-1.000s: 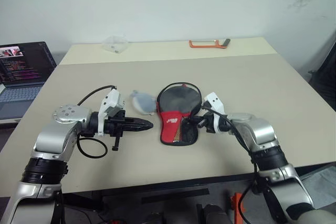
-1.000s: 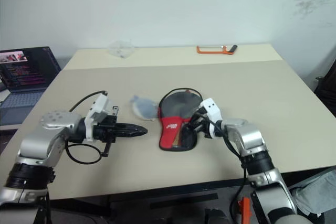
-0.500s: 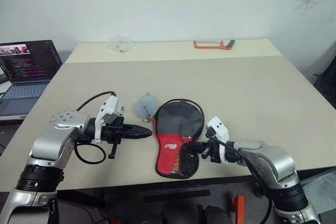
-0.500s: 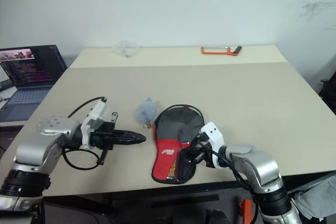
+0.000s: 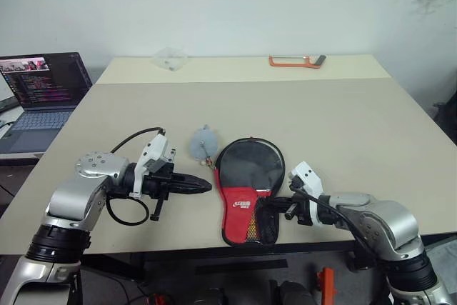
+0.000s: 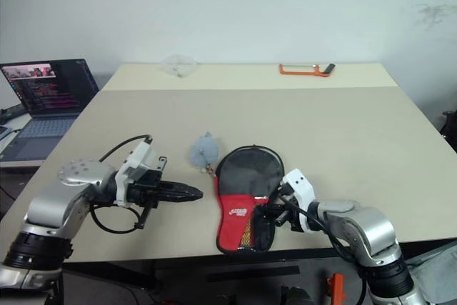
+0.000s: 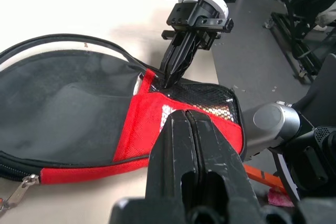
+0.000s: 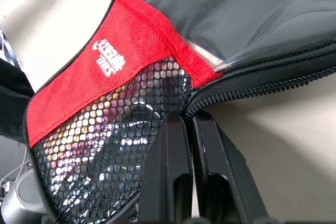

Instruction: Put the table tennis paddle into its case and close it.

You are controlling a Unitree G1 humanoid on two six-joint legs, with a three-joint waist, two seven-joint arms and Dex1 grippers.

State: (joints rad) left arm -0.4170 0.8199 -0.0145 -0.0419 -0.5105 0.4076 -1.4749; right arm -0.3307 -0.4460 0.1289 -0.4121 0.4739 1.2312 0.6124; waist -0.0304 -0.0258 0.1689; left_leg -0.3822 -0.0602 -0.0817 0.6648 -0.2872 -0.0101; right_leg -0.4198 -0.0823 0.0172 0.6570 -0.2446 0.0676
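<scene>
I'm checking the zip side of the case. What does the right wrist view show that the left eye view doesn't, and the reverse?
Right wrist view alone: the zip teeth up close, meeting the shut right gripper at the case's edge. Left eye view alone: the shut left gripper beside the case, a laptop, an orange-framed tool and a grey pouch. Both: the case's red part, white logo, mesh panel, and the table.

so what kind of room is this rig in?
Probably an office or lab workspace, not a home. A plain beige table stands against a bare white wall, an open laptop showing code sits on a side desk, and an orange-framed hand saw lies at the table's far edge.
</scene>
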